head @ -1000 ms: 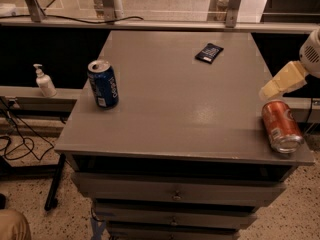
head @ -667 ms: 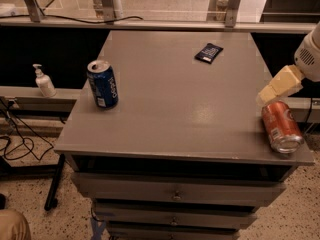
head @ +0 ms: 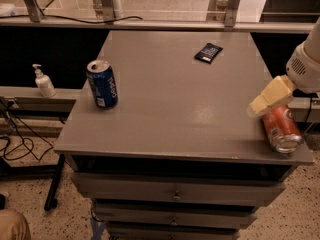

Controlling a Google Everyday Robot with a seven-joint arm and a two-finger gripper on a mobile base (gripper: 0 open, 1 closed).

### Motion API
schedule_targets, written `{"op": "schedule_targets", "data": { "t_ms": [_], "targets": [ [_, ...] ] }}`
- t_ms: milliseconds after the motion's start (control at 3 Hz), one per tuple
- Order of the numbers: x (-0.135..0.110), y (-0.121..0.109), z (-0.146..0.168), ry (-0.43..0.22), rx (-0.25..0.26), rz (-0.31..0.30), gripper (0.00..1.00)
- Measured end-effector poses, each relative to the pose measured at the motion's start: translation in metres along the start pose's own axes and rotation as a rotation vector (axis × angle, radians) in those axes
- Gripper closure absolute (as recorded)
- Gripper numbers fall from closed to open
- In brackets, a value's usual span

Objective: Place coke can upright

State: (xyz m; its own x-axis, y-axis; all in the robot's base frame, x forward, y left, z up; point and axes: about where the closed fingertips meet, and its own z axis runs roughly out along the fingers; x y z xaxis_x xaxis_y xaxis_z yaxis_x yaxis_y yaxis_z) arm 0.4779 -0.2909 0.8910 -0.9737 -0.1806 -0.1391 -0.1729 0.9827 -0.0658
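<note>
The coke can, orange-red with a silver top, lies on its side at the front right corner of the grey cabinet top, its top facing the front edge. My gripper comes in from the right edge and hangs just above the can's far end, its cream fingers pointing down-left. It holds nothing that I can see.
A blue Pepsi can stands upright at the left side of the top. A small dark packet lies at the back right. A soap dispenser stands on a ledge to the left. Drawers sit below the front edge.
My gripper has moved slightly left and down, closer over the coke can's far end. The can and the other things have not moved.
</note>
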Motion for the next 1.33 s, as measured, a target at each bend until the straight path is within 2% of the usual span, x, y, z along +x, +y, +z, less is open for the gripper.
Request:
{"op": "schedule_targets", "data": {
  "t_ms": [667, 1333],
  "targets": [
    [-0.011, 0.016, 0.015, -0.062, 0.007, 0.049, 0.00],
    [-0.022, 0.013, 0.049, -0.037, 0.022, 0.078, 0.00]
  ]
}}
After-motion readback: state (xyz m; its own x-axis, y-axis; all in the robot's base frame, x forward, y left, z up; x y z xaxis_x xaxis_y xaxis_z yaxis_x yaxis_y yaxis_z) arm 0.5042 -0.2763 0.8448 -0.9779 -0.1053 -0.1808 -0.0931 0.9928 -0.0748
